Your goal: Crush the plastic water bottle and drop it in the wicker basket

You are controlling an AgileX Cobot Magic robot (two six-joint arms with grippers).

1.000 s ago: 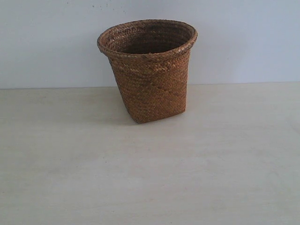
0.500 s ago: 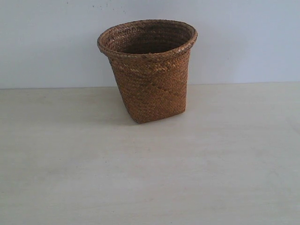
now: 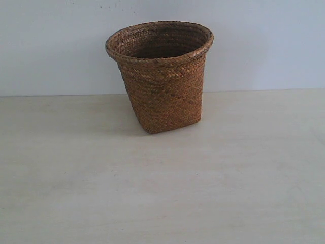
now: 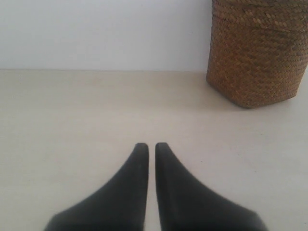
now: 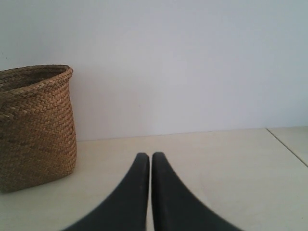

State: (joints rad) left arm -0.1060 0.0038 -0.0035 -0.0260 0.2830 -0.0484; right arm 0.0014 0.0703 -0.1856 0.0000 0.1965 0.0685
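wicker basket (image 3: 162,86) upright toward 12 o'clock on the pale, faintly grained table (image 3: 162,193), close to the plain whitish wall (image 3: 51,46) | basket's inside too dark to tell what it holds | left gripper (image 4: 148,144) clenched on nothing, well above the table | right gripper (image 5: 147,155) likewise pinched together, empty

Your light is soft and even; the basket (image 3: 162,86) throws a faint shadow toward 9 o'clock on the desk (image 3: 162,198). The exterior view is grainy; the jaws blur near both wrist lenses.
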